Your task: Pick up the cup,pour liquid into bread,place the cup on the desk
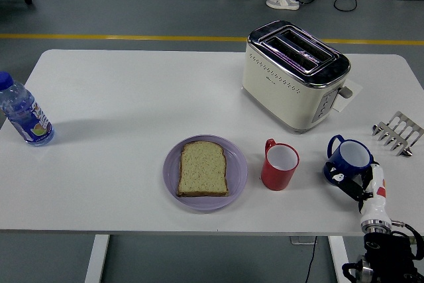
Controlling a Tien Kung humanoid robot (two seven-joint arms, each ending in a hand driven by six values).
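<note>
The right hand (pixel 354 182) comes up from the table's near right corner, its black fingers (pixel 339 178) wrapped round the lower body of the blue cup (pixel 349 158), gripping it just above the white table (pixel 132 97). Left of the hand stands a red cup (pixel 279 165), and farther left the bread (pixel 203 168) lies on a purple plate (pixel 237 174). Beyond the hand sits the toaster (pixel 295 74).
</note>
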